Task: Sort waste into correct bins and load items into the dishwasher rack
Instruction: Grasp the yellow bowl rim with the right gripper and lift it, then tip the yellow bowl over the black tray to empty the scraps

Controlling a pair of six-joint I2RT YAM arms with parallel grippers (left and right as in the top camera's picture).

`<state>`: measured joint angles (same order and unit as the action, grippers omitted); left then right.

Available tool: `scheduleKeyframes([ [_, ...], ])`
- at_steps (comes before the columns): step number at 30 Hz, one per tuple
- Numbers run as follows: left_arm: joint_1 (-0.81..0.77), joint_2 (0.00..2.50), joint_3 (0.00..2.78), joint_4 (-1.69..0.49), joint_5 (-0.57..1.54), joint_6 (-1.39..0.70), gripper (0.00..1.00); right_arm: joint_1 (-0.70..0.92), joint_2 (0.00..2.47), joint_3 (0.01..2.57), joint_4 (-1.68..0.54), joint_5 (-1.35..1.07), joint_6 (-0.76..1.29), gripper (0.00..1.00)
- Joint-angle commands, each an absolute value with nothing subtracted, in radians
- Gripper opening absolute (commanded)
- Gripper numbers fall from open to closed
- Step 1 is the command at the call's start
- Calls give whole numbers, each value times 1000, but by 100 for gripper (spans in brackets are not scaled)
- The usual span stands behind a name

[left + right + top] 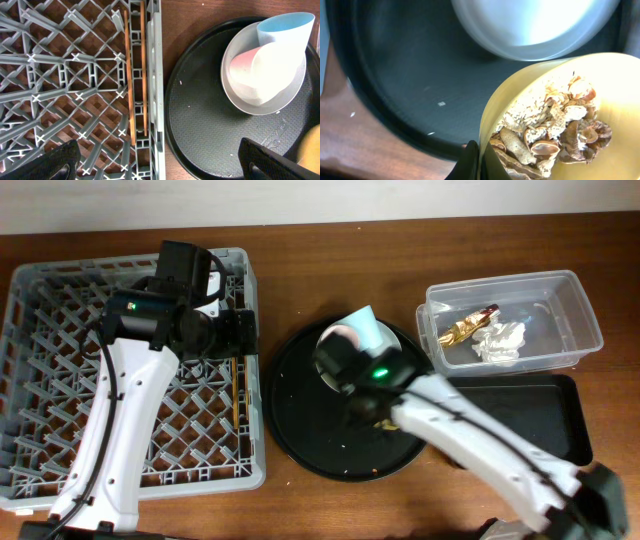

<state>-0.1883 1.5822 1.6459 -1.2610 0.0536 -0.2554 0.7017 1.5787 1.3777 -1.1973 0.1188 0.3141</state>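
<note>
Rim of yellow bowl (620, 85) between tips of right pincer (476, 161)

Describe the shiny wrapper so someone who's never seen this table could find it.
Look past the round black tray to the clear plastic tub at the upper right of the overhead view. Inside it, the gold-brown wrapper lies left of a crumpled white napkin; it alone is shiny and metallic-coloured.
</note>
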Motion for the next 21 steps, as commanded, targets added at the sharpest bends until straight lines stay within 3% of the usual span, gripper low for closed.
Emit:
scheduleKeyframes([
  [1,-187,1581,1657,-1262,60,-258,99,522,1493,1395,-1254,110,323,4],
  [6,-187,1581,1657,-1262,60,-258,99,206,1454,1395,-1283,-46,255,4],
  [14,-187,1581,1657,-1262,60,-258,99,-297,1454,1347,-1290,-496,-35,4],
  [19,-187,1581,1657,-1262,60,-258,99,-516,1455,1192,-1204,-723,-173,4],
  [21,-187,1581,1657,-1262,60,-258,99,-616,1455,1065,-1105,-918,-229,4],
])
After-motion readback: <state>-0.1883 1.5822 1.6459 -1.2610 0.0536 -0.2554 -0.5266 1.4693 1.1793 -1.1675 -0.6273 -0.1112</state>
